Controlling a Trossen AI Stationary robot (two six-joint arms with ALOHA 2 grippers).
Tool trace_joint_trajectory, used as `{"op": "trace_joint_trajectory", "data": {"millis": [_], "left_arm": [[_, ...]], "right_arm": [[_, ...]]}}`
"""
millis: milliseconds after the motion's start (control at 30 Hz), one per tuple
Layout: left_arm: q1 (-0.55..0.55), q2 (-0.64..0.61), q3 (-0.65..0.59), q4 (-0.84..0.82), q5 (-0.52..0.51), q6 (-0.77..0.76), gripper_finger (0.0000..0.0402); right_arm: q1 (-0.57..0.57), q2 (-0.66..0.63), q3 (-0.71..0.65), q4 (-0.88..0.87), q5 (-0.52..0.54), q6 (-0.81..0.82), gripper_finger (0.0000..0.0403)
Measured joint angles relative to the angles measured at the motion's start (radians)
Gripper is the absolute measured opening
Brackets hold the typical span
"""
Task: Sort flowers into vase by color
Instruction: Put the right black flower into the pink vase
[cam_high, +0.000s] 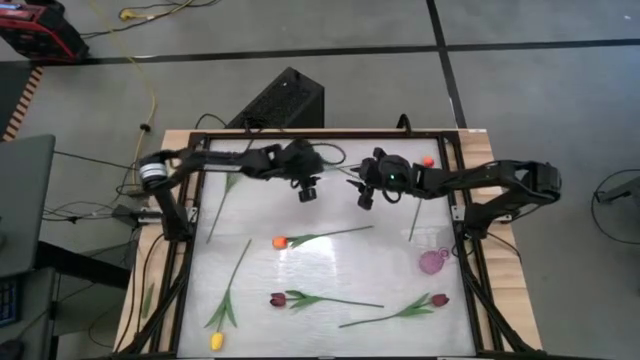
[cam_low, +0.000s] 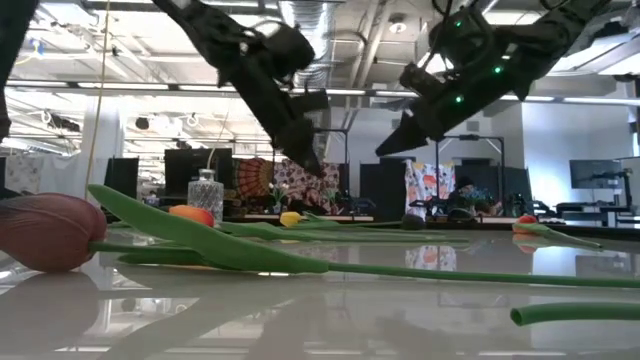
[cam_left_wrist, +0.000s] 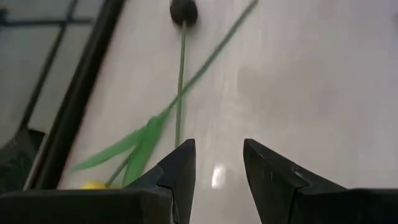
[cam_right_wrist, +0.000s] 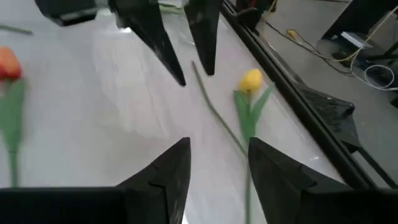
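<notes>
Hovering tilted over the table's far side, both arms' tools gape empty.

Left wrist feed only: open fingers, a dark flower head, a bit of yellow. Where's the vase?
Observer: A pink glass vase stands at the table's right side, near the right arm's base.
Operator: Right gripper busy?
Observer: No. The right gripper hangs open and empty above the table, close beside the left gripper.
Operator: Any orange ones?
Observer: Two. One orange tulip lies mid-table; a second orange tulip lies at the top right corner in the high view.
</notes>
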Motion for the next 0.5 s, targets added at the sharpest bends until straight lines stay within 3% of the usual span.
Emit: {"op": "trace_joint_trajectory", "data": {"millis": [233,500], "left_arm": [[0.07,0.181,0.152,-0.102,0.065,0.104,0.014],[0.116,0.266,0.258,-0.196,0.071,0.14,0.017]], "right_arm": [[-0.05,-0.008,0.005,-0.135,-0.027,-0.031,0.0193],[-0.052,-0.006,0.005,-0.149,-0.03,-0.044,0.0192]]}}
